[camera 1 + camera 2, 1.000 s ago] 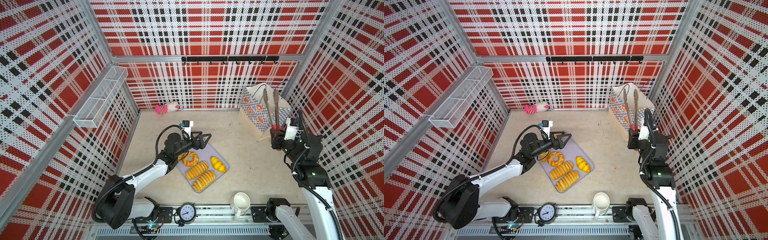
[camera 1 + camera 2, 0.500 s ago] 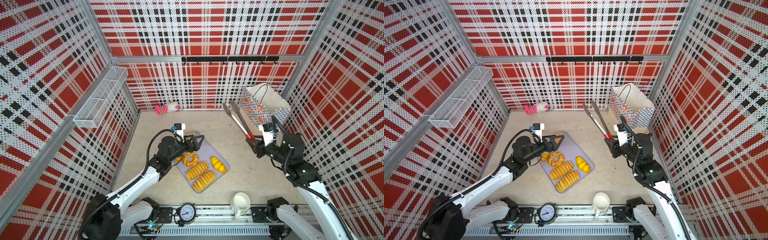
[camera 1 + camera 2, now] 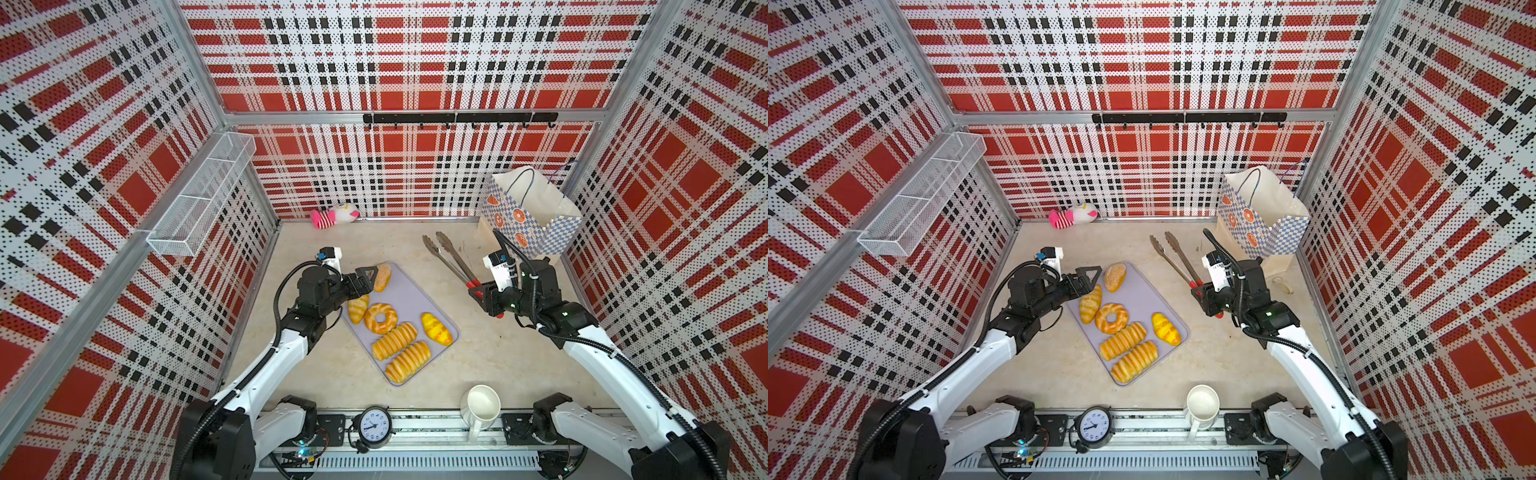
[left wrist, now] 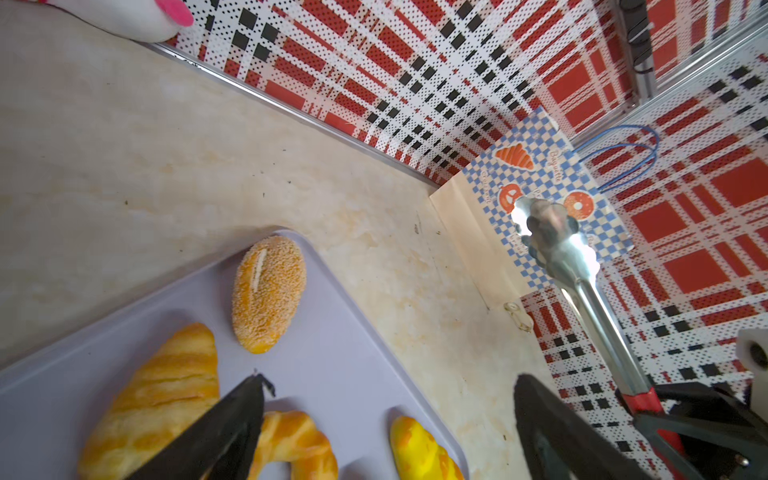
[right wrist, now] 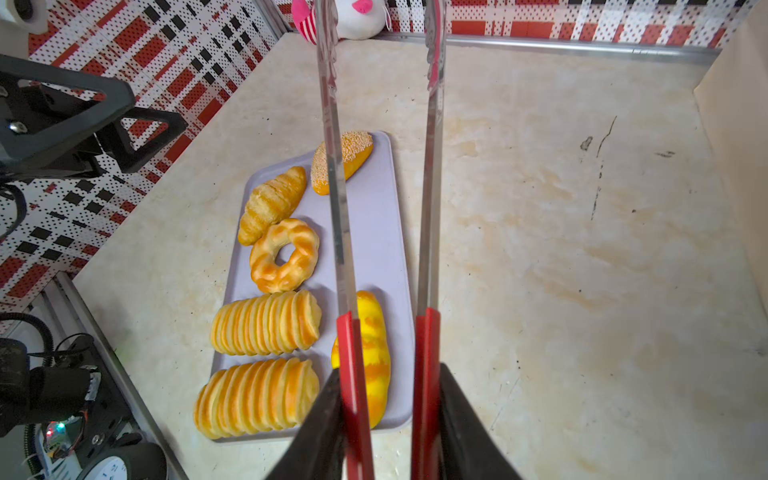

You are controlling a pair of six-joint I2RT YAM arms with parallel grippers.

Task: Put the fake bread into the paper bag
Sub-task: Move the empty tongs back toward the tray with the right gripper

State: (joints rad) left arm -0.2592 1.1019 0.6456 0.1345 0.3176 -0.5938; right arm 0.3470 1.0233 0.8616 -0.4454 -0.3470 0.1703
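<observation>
**Tongs up and empty; six pastries on the tray**

- Tongs (image 3: pixel 451 259): steel arms, red handles. Arms spread, nothing between the tips. They are held off the tabletop and point toward the back wall, with the tips over bare counter between the tray and the bag.
- Right gripper (image 3: pixel 478 289): clamped on the red handles, one black finger (image 5: pixel 461 415) outside each handle in the right wrist view.
- Fake bread (image 3: pixel 395 328): six pieces count clearly, all on the lavender tray (image 3: pixel 415 299) at the centre of the table.
  - Seeded bun (image 3: pixel 382 277) at the far corner.
  - Croissant (image 3: pixel 358 308) just beside it.
  - Ring doughnut (image 3: pixel 380 318) touching the croissant.
  - Two ridged loaves (image 3: pixel 401 351) side by side at the near end.
  - Bright yellow roll (image 3: pixel 436 329) along the right edge.
- Left gripper (image 3: pixel 365 280): jaws wide, holding nothing. It hovers at the tray's far-left corner, close to the seeded bun and the croissant.
- Paper bag (image 3: pixel 528 216): upright in the back right corner with its mouth open, well apart from the tray. Cannot tell what lies at its bottom.
- Margins: plush toy (image 3: pixel 334 216) against the back wall, white jug (image 3: pixel 482 405) and clock (image 3: pixel 376 426) at the front rail.
</observation>
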